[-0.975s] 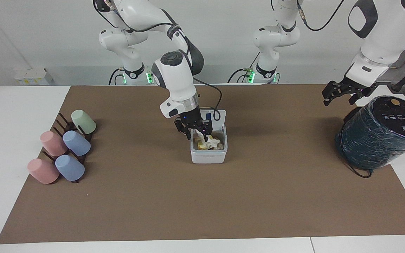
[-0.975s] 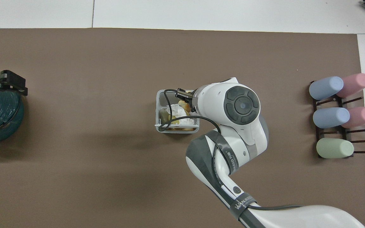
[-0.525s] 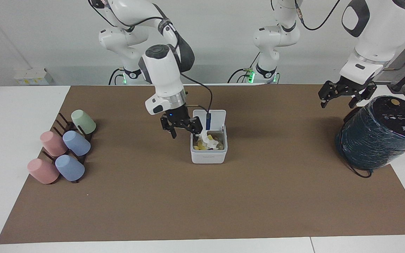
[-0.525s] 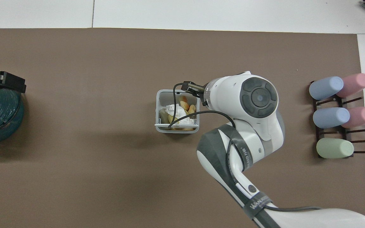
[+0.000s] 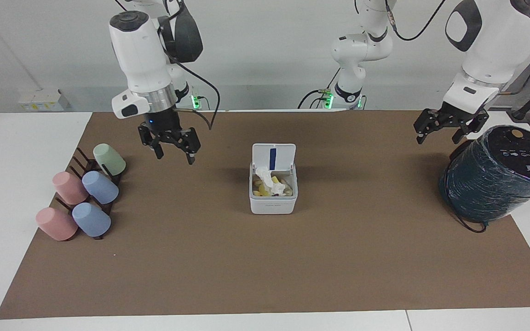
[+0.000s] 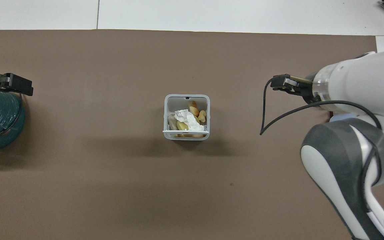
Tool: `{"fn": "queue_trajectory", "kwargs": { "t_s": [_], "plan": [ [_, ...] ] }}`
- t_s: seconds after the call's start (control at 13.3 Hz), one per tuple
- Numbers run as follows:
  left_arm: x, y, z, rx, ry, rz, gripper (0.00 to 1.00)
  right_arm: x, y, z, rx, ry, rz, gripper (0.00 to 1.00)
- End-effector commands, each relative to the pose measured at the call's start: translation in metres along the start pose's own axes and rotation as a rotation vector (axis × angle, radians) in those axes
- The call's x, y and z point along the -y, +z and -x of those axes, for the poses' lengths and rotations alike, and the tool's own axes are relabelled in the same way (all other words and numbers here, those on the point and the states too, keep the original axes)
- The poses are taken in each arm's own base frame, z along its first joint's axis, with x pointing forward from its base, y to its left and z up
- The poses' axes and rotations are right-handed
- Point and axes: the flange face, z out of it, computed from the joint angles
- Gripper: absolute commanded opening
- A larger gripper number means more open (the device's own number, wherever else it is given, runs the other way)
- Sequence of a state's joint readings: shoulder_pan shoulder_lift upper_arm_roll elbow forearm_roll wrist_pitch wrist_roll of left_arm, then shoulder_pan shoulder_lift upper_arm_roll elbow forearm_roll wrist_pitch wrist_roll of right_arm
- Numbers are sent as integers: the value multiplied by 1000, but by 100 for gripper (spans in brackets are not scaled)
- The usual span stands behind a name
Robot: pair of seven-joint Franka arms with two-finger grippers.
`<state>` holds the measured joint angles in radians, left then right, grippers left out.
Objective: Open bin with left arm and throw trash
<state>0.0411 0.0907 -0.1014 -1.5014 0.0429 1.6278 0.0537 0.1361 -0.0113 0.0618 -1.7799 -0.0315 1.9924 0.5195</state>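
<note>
The small white bin (image 5: 273, 204) stands in the middle of the brown mat, its lid (image 5: 273, 156) upright and open with the blue stripe showing. Inside lie the crumpled white tissue (image 5: 266, 179) and yellow and tan pieces (image 5: 276, 180); they also show in the overhead view (image 6: 186, 117). My right gripper (image 5: 175, 157) is open and empty, up over the mat between the bin and the cup rack. My left gripper (image 5: 436, 136) is open and empty, up in the air beside the dark cylinder.
A rack of pastel cups (image 5: 85, 193) lies at the right arm's end of the mat. A big dark plastic-wrapped cylinder (image 5: 499, 179) stands at the left arm's end. A loose cable (image 6: 278, 116) hangs from the right wrist.
The right gripper left the tissue in the bin, rose and swung away toward the cup rack. The left gripper shifted slightly. The bin's lid stayed open.
</note>
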Motion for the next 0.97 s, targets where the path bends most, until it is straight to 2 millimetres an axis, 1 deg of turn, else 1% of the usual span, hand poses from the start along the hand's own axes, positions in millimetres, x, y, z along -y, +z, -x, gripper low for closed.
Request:
{"fn": "queue_trajectory", "kwargs": {
  "t_s": [0.0,0.15,0.22,0.38,0.45,0.6,0.67,0.75,0.9],
  "plan": [
    [-20,1,14,10,15,7,100,-27,-20,-10,15,-78,43,100],
    [-22,0,15,4,18,6,100,-39,-37,-20,66,-98,69,100],
    [-19,0,15,7,14,6,100,-43,-43,-23,86,-89,76,100],
    [-12,1,15,8,2,6,100,-56,-38,-26,127,-89,79,100],
    [-12,1,15,8,1,6,100,-63,-39,-26,149,-93,88,100],
    [-12,1,15,8,1,6,100,-64,-40,-30,146,-108,95,100],
    [-13,2,15,11,3,6,100,-66,-39,-30,154,-109,102,100],
    [-14,1,15,8,4,6,100,-67,-45,-30,157,-108,104,100],
    [-13,1,15,8,3,6,100,-69,-46,-30,194,-106,116,100]
  ]
}}
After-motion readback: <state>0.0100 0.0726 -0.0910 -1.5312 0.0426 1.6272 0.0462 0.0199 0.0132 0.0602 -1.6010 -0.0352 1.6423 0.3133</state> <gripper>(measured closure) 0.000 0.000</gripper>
